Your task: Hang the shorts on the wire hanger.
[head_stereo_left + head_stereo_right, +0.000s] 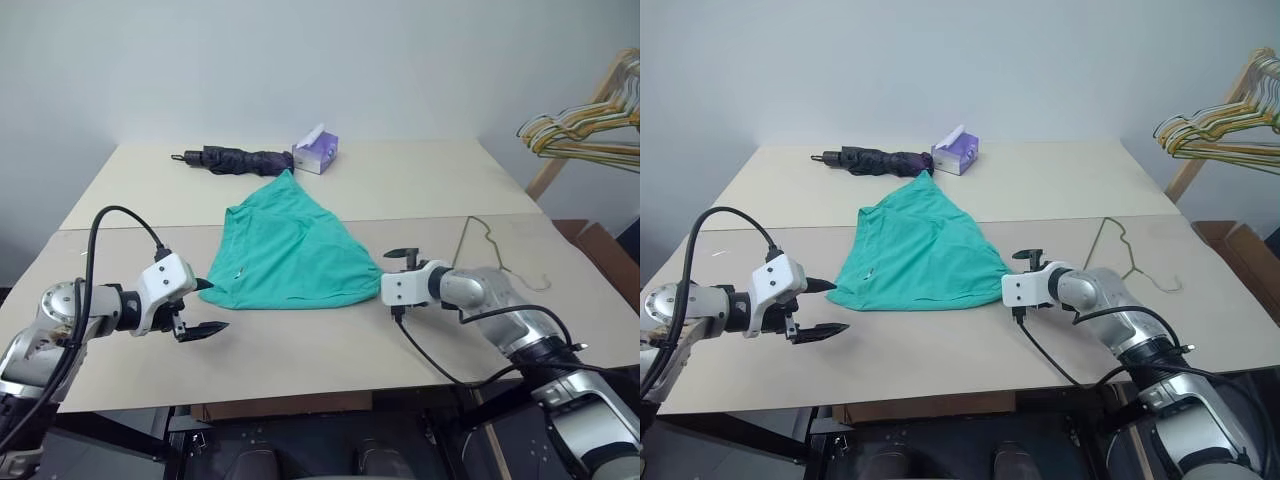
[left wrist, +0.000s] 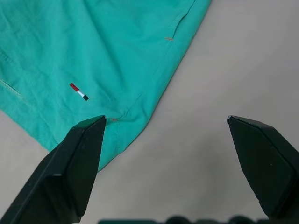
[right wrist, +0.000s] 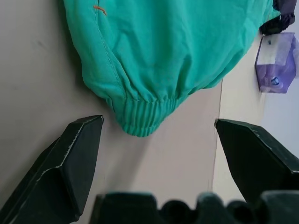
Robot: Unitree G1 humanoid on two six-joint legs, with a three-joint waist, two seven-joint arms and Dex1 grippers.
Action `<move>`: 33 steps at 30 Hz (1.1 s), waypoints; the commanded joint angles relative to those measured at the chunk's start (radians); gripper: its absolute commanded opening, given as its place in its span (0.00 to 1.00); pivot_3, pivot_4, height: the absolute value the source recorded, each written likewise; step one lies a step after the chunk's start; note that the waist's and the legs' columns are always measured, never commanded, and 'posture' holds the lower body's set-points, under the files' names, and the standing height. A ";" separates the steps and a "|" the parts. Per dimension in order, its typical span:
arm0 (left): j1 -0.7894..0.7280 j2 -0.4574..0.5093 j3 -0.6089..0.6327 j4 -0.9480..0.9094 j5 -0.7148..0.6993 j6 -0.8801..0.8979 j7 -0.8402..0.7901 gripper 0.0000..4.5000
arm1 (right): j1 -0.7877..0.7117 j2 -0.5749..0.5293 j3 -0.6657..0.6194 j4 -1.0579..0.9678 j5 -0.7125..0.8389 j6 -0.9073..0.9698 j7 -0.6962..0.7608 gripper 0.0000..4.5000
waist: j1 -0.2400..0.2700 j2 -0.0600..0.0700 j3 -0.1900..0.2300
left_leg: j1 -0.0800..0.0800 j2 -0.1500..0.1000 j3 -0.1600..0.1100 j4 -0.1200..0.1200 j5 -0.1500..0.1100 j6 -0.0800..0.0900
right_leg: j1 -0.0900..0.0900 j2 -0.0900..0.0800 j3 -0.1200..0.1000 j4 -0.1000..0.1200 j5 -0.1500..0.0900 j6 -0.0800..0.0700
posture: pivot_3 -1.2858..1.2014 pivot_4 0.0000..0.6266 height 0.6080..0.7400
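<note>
The shorts (image 1: pixel 288 255) lay flat on the worktop (image 1: pixel 330 345), spread between the two grippers; the left gripper (image 1: pixel 207 306) hovered just off their lower left corner, its jaws wide apart and holding nothing, one fingertip (image 2: pixel 96 128) over the hem in the left wrist view; the right gripper (image 3: pixel 159 126) faced the gathered waistband corner, jaws likewise spread and empty, the ribbed edge lying between them but not touched; the wire hanger (image 1: pixel 490 245) rested on the worktop just behind the right gripper, apart from the cloth; a folded umbrella (image 1: pixel 235 158) and a tissue box (image 1: pixel 317 152) sat well beyond the shorts.
</note>
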 commanded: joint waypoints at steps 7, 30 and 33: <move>-0.003 0.008 0.000 0.006 0.039 -0.025 0.006 1.00 | -0.028 0.029 -0.024 0.002 -0.016 -0.026 -0.037 0.40 | -0.008 0.000 0.000 | 0.000 0.000 0.000 0.000 0.000 0.000 | 0.000 0.000 0.000 0.000 0.000 0.000 | 0.54 0.00 1.00; -0.348 -0.159 -0.210 0.590 0.281 -0.303 -0.043 0.86 | 0.023 0.027 -0.039 -0.079 -0.023 0.008 -0.017 0.00 | -0.016 0.000 0.000 | 0.001 0.000 0.000 0.000 0.000 0.000 | 0.001 0.000 0.000 0.001 0.000 0.000 | 0.52 0.00 1.00; -0.365 -0.152 -0.232 0.628 0.311 -0.337 -0.066 0.65 | 0.024 0.021 -0.040 -0.072 -0.026 0.007 -0.022 0.00 | -0.019 0.000 0.000 | 0.001 0.000 0.000 0.000 0.000 0.000 | 0.001 0.000 0.000 0.001 0.000 0.000 | 0.52 0.00 1.00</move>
